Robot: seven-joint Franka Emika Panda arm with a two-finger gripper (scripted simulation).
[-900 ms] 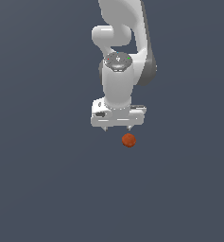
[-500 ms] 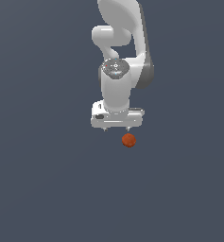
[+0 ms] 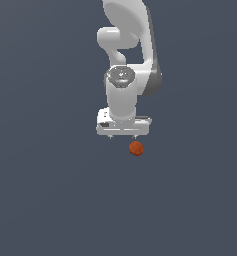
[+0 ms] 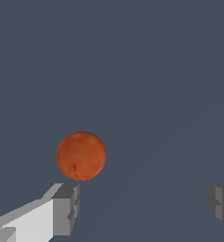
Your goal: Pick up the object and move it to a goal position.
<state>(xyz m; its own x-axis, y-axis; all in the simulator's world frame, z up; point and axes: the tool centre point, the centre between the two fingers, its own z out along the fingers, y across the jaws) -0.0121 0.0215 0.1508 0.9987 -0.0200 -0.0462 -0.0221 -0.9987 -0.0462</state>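
Observation:
The object, a small orange-red ball [image 3: 136, 148], rests on the dark grey floor. My white gripper [image 3: 123, 137] hangs just above it, pointing down, with the ball below its side toward the exterior view's right. In the wrist view the ball [image 4: 81, 156] lies just beyond one grey fingertip [image 4: 66, 208], not between the two. The gripper [image 4: 142, 205] is open, its fingers wide apart and nothing held between them.
A uniform dark grey floor [image 3: 50, 200] surrounds the ball. The white arm [image 3: 127, 45] rises behind the gripper toward the top of the exterior view. Nothing else shows.
The hand has sunk slightly toward the floor and turned a little so its body now sits level. The ball has not moved.

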